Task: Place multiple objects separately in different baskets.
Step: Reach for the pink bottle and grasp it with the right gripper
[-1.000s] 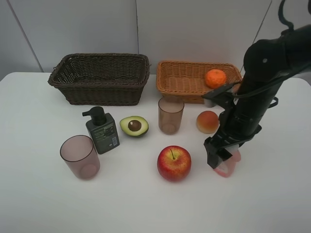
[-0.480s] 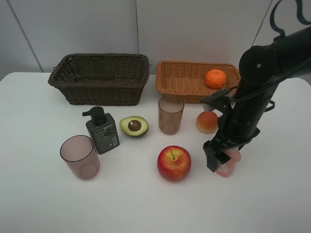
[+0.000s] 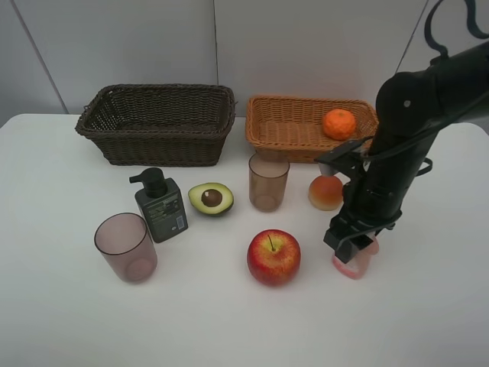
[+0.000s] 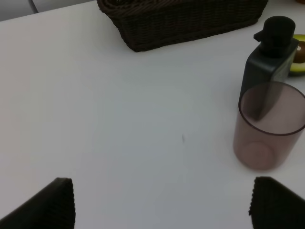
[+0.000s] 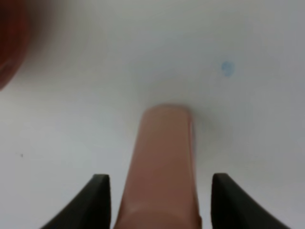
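We took the red apple (image 3: 273, 257) as our reference. The small pink bottle (image 3: 355, 264) stood on the white table (image 3: 61, 306) just beside the apple, on the side of the right arm. The right gripper (image 3: 351, 246) was lowered over it from above. In the right wrist view its dark fingers (image 5: 101, 200) stood one on each side of the bottle, very close to it. We could not tell if they already pressed on it or if a thin gap was left. We judged that the approach from above was chosen so that the apple would not be pushed.

Far behind the apple, the tangerine (image 3: 338, 123) lay in the light basket (image 3: 302, 151). The dark basket (image 3: 157, 145) beside it looked empty. So we supposed that fruit belongs to the light one and the bottle to the dark one.

The peach-coloured fruit (image 3: 326, 191), one cup (image 3: 268, 181) and the avocado half (image 3: 211, 198) waited between the apple and the baskets. The pump bottle (image 3: 160, 206) and the other cup (image 3: 125, 246) were on the left-arm side of the apple.

The left gripper (image 4: 164, 205) hovered there over bare table with fingers spread wide and nothing between them, probably waiting for its turn.
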Robot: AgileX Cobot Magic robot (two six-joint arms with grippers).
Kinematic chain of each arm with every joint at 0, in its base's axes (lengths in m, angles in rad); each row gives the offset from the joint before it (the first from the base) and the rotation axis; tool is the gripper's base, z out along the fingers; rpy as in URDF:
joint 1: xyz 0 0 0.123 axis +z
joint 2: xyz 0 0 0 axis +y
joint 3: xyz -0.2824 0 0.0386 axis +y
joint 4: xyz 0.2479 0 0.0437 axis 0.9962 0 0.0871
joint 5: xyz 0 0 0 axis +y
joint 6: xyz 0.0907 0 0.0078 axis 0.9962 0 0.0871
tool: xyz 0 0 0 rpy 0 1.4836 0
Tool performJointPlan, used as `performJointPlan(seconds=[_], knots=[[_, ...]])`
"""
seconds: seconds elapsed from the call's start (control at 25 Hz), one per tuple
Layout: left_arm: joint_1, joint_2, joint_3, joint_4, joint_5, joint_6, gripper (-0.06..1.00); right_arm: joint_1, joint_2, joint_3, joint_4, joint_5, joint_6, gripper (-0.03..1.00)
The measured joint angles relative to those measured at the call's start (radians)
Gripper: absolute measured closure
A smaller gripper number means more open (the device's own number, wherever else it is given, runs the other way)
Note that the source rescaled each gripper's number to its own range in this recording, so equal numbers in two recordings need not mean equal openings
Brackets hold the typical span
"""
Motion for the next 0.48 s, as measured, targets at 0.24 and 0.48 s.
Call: performJointPlan(seconds=[0.24, 0.48], knots=[[0.000, 0.000, 0.000, 0.000, 0.000, 0.000, -0.03, 0.000, 0.000, 0.000, -0.020, 0.002, 0.000, 0.97], [0.000, 0.000, 0.000, 0.000, 0.000, 0.000, -0.03, 0.000, 0.000, 0.000, -0.021, 0.002, 0.001, 0.97]])
